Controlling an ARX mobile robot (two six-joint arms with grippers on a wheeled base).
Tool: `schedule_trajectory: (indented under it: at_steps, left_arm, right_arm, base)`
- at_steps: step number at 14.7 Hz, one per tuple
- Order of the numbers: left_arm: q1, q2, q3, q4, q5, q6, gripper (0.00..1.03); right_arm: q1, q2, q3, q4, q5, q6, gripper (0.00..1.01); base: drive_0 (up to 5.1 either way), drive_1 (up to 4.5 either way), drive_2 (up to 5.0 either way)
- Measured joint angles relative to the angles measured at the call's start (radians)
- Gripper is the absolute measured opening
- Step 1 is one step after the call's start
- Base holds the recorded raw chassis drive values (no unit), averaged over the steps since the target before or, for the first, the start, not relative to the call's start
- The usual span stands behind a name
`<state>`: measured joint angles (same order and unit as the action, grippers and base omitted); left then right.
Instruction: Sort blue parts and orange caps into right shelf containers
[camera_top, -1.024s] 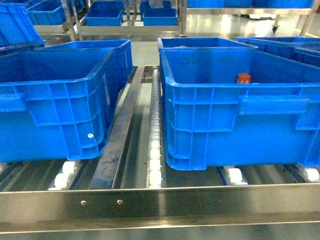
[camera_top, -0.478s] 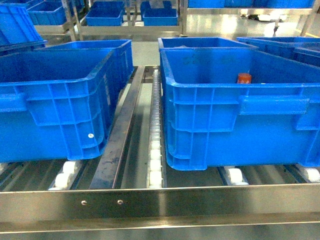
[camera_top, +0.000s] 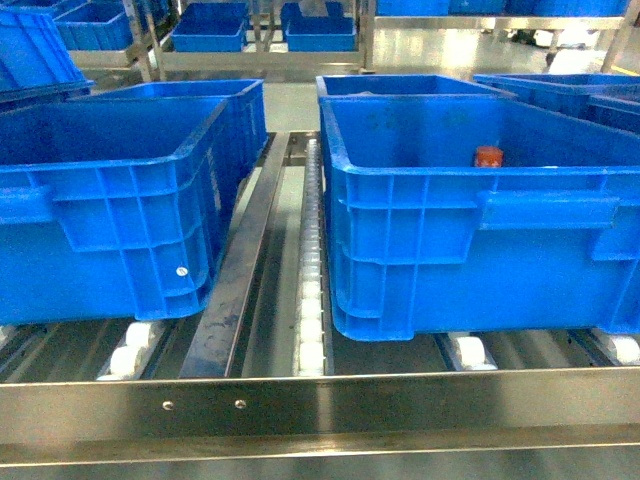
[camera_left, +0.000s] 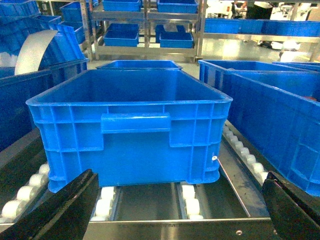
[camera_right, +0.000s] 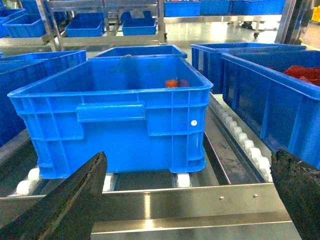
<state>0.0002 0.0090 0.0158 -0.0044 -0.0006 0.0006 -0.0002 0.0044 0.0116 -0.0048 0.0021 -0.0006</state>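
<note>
You could read no text, label, brand, number or sign in any of the three views. The orange cap (camera_top: 488, 156) in the right crate (camera_top: 480, 215), ahead of the right gripper, was too small and blurred for you to make out any print on its side; in the right wrist view it (camera_right: 171, 83) showed only as an orange spot in front of the crate's far wall. The crate walls carried ribs and bar handles but no lettering you could read. The small pale dot (camera_top: 181, 271) on the left crate's (camera_top: 110, 215) corner bore no mark you could tell.
</note>
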Motion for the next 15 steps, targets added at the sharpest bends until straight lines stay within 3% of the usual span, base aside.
schedule_trajectory:
  at_steps: [15]
  left_arm:
    - [0.000,0.000,0.000,0.000,0.000,0.000,0.98]
  right_arm:
    - [0.000,0.000,0.000,0.000,0.000,0.000,0.98]
  base:
    - [0.0,0.00,0.0]
